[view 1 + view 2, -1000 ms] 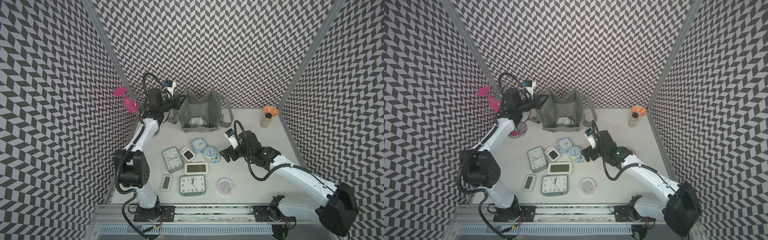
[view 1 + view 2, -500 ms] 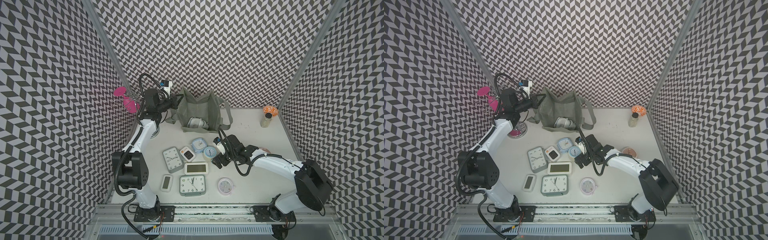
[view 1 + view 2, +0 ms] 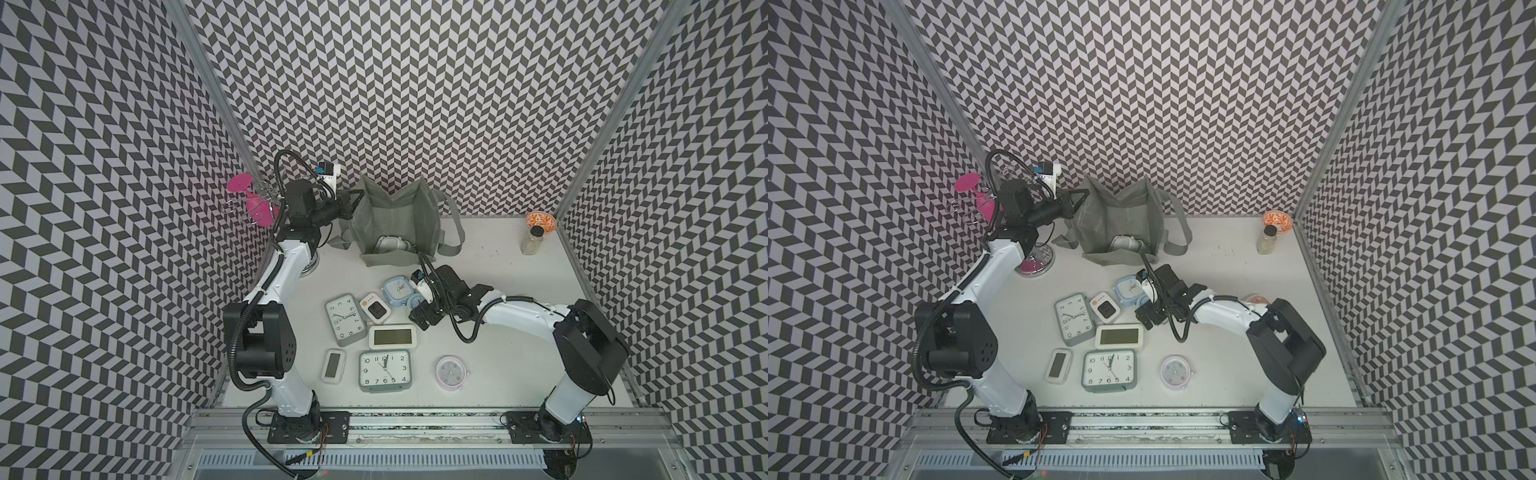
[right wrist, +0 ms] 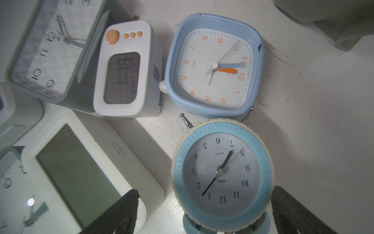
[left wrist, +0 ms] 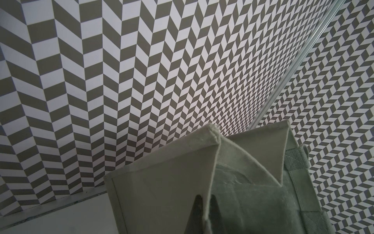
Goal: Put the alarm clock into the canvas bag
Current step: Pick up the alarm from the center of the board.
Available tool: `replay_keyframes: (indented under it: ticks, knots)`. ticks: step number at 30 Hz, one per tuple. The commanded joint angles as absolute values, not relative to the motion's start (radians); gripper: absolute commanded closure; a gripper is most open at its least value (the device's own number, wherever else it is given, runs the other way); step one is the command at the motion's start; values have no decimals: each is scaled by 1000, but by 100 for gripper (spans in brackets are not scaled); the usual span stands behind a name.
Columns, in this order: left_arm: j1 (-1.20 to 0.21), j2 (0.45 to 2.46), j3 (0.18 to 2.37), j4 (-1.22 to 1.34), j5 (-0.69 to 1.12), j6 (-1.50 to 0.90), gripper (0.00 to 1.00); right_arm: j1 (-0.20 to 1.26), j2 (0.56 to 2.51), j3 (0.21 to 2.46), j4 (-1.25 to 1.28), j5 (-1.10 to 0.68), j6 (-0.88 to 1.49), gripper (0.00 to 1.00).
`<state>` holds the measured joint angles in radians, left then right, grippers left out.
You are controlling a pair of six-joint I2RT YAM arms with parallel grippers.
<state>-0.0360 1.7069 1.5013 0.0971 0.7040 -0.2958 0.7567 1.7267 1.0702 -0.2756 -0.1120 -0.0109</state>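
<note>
The right gripper [image 4: 205, 191] hangs over the round clock [image 4: 221, 174], jaws spread wide and holding nothing. In the right wrist view the clock's blue rim sits between the two dark fingers [image 4: 121, 212]. One finger is over a corner of the wide digital clock [image 4: 81, 168]. The other finger is over bare table [image 4: 323, 121], just beside the rim. Whether either finger touches the clock cannot be told. In a top view the gripper [image 3: 422, 318] covers most of the round clock [image 3: 413, 300], which lies near the table's middle. The square clock [image 3: 397, 289] is just beyond it on the far side. The small digital clock [image 3: 375, 307] is to its left.

The bag [image 3: 390, 224] stands upright at the far edge, left of centre, its mouth open. It is well apart from the round clock, on the far side of it. A pale rounded thing [image 3: 390, 243] lies inside on the bag's floor. The left gripper [image 3: 358, 195] is closed on the bag's left rim. In the left wrist view its two fingertips [image 5: 197, 204] pinch the fabric edge between them.
</note>
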Motion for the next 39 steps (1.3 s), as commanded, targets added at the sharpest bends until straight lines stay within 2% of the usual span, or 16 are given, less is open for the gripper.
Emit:
replay_keyframes:
  ticks: [1, 13, 20, 30, 39]
  knots:
    - [-25, 1662, 1505, 211, 736, -316, 100, 770, 1769, 1107, -242, -50, -15, 0]
    - [-26, 1674, 1505, 217, 746, -324, 100, 784, 1843, 1134, -189, -22, -3, 5]
    - [-31, 1683, 1509, 213, 743, -319, 100, 784, 1844, 1134, -188, -47, 1, 26]
    - [-34, 1681, 1513, 213, 750, -323, 100, 784, 1624, 999, -235, -42, 24, 29]
    - [-40, 1674, 1508, 227, 766, -329, 100, 784, 1331, 925, -335, -6, 21, 30]
